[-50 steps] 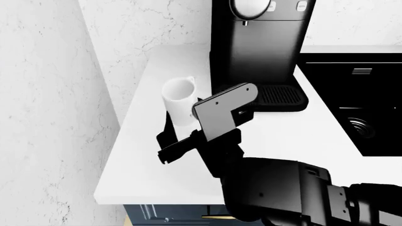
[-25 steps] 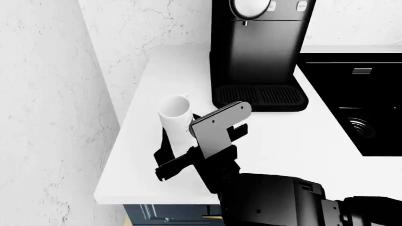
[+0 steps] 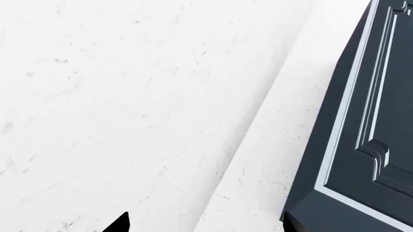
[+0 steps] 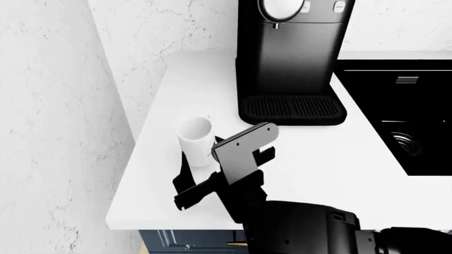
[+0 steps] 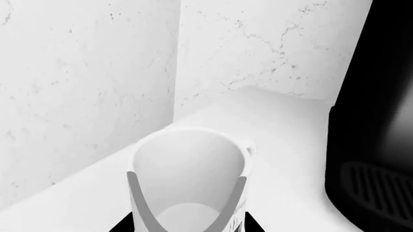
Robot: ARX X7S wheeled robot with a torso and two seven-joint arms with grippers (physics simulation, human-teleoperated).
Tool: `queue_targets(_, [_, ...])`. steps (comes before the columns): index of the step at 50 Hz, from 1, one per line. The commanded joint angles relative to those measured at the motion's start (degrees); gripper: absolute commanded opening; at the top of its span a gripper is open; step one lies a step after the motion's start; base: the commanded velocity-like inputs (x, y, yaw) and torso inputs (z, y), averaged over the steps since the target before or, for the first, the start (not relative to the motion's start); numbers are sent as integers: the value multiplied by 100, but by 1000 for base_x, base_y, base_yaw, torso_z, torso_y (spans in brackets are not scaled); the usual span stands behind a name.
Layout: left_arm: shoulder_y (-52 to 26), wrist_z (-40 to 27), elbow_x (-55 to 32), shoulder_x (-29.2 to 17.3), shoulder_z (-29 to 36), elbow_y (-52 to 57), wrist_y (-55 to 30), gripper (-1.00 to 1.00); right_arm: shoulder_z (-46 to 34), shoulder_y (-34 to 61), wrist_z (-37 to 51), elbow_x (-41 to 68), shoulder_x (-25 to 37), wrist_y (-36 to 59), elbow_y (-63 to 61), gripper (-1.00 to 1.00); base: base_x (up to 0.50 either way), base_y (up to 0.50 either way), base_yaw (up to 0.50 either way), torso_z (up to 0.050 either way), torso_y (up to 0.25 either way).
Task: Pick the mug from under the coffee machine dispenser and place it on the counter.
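- To the left of the coffee machine dispenser (image 4: 291, 58), clear of its ribbed drip tray (image 4: 292, 109), the mug (image 4: 196, 138) stands upright over the counter (image 4: 318, 159); whether its base touches the slab cannot be told.
- The right gripper (image 4: 196, 164) is closed on the mug's lower body, one finger on each side of the wall, as the right wrist view confirms (image 5: 187, 183).
- The mug appears rigid, light and empty; its smooth glazed wall is probably slippery and would chip if dropped.
- The straight cylindrical wall, below the rim, offers the surest hold.
- The left gripper faces a marbled wall (image 3: 129, 96) and a blue cabinet panel (image 3: 374, 121); its opening cannot be judged.
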Motion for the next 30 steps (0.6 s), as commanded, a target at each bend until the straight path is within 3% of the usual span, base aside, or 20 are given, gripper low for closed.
queue_targets(1, [6, 9, -12, 8, -11, -11, 8, 100, 23, -81, -96, -146, -38, -15, 97, -100, 0, 0, 0, 0, 0])
queue_targets(30, [41, 17, -19, 26, -56, 9, 2, 100, 19, -253, -231, -185, -55, -125, 282, -100, 0, 0, 0, 0, 0])
